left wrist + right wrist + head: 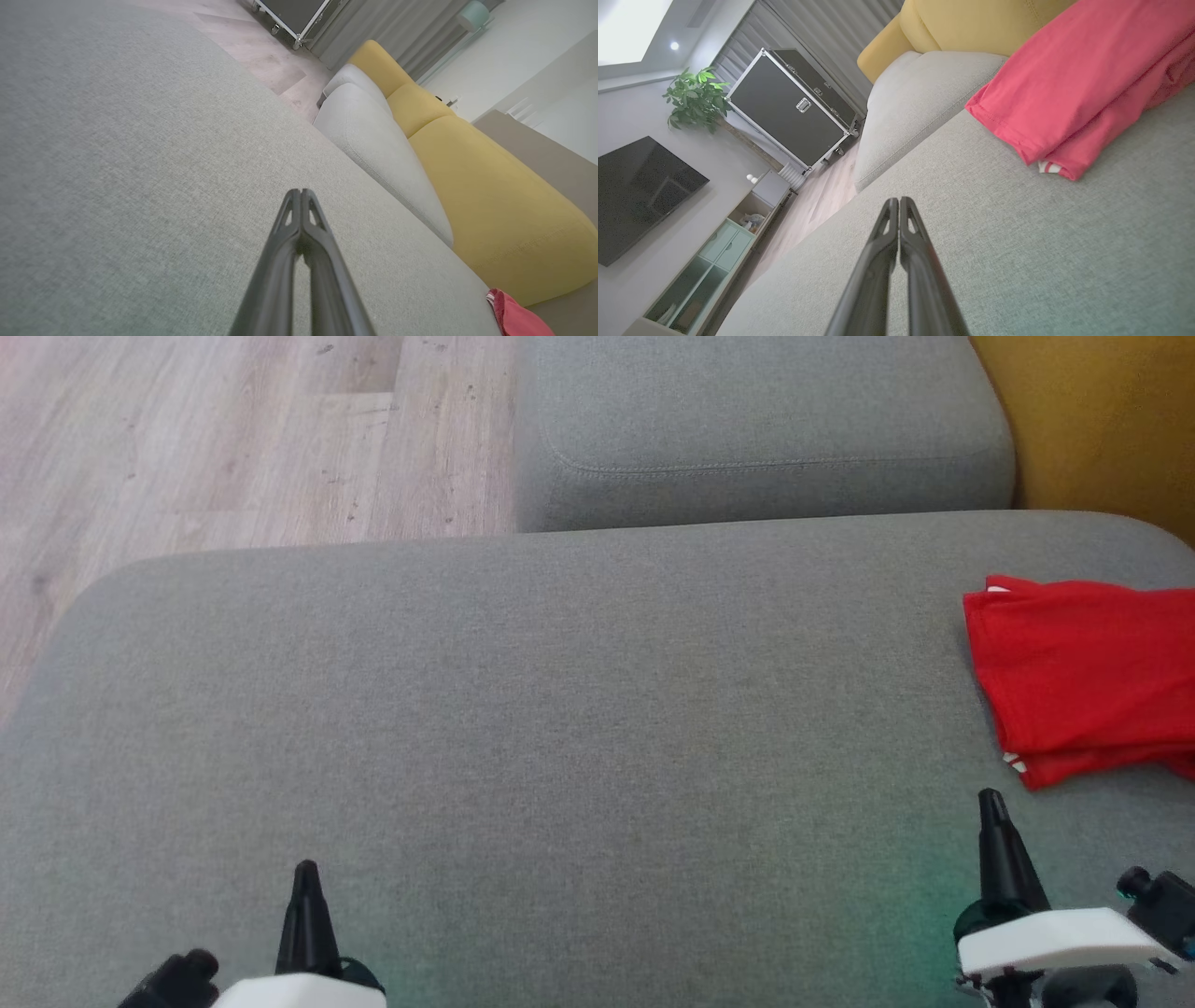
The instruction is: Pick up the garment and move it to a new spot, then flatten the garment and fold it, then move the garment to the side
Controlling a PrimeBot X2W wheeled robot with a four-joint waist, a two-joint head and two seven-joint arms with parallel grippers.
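The garment (1083, 677) is red with a bit of white trim, lying folded at the right edge of the grey sofa cushion (560, 709). It also shows as a folded red stack (1078, 88) in the right wrist view and as a red corner (514, 317) in the left wrist view. My right gripper (990, 800) is shut and empty, just below the garment's near left corner, apart from it. My left gripper (305, 871) is shut and empty at the lower left, far from the garment. Both hover over bare cushion, their fingertips pressed together (300, 192) (896, 200).
A second grey cushion (761, 429) lies beyond the near one, with a yellow backrest (1111, 420) at the far right. Wood floor (215, 439) runs past the cushion's left and far edges. A black flight case (794, 107), a TV, a cabinet and a plant stand across the room.
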